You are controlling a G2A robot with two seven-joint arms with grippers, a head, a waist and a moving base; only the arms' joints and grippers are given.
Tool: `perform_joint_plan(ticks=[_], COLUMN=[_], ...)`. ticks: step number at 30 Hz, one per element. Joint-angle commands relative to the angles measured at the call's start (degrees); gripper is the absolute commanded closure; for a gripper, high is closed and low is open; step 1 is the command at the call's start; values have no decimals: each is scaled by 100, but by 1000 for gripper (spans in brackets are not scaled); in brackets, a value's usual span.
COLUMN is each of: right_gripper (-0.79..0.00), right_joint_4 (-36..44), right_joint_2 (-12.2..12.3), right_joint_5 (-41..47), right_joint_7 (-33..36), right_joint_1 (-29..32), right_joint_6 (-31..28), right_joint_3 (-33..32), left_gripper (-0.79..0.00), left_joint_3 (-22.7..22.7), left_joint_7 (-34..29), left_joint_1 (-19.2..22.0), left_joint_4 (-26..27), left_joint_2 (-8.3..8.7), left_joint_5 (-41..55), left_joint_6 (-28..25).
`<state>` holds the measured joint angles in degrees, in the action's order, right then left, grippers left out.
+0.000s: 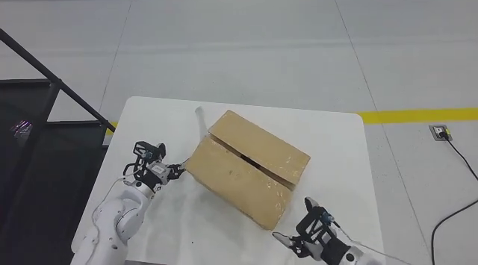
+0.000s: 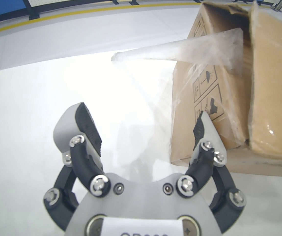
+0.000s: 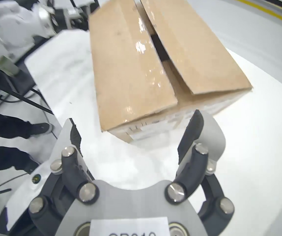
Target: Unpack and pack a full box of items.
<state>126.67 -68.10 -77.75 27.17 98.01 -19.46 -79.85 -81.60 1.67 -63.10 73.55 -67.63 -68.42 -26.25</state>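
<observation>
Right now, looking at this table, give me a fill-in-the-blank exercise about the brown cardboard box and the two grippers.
1. On the white table, the brown cardboard box is covered by ____ folded-down top flaps with a gap between them.
2. A peeled clear strip of ____ sticks out from the box's end near the left gripper.
3. The left gripper and the right gripper are both ____ and hold nothing.

Missing words: two; tape; open.
</observation>
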Motion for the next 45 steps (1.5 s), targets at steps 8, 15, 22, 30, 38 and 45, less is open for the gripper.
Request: perform_joint_plan(ticks=[8,15,22,30,38,45], right_gripper=[-785,-785,-785,-785,-785,-785], right_joint_4=[-256,-589,-724,-841,-692,-146], right_joint_2=[-55,-152,-190,-211,-201,-158], right_joint_5=[-1131,-1320,-1326,-1171,-806,396], right_joint_7=[558,816,840,632,356,-463], right_joint_1=[-58,-565,-769,-847,-725,-322], right_joint_6=[804,1565,1826,1960,1753,1060], right_joint_3=[710,1015,973,778,500,-81], left_gripper=[-785,-785,-785,-785,-785,-785], left_joint_3=[31,89,96,137,-59,-1168], left_joint_7=[-13,54,101,68,281,448], left_joint_1=[-171,-283,-477,-751,-1199,-3350], left_joint_4=[116,206,431,875,1665,5097], left_joint_2=[19,26,41,63,78,135], left_joint_5=[1,-5,-19,-176,-187,-704], left_joint_6=[-73,-153,-183,-169,372,1735])
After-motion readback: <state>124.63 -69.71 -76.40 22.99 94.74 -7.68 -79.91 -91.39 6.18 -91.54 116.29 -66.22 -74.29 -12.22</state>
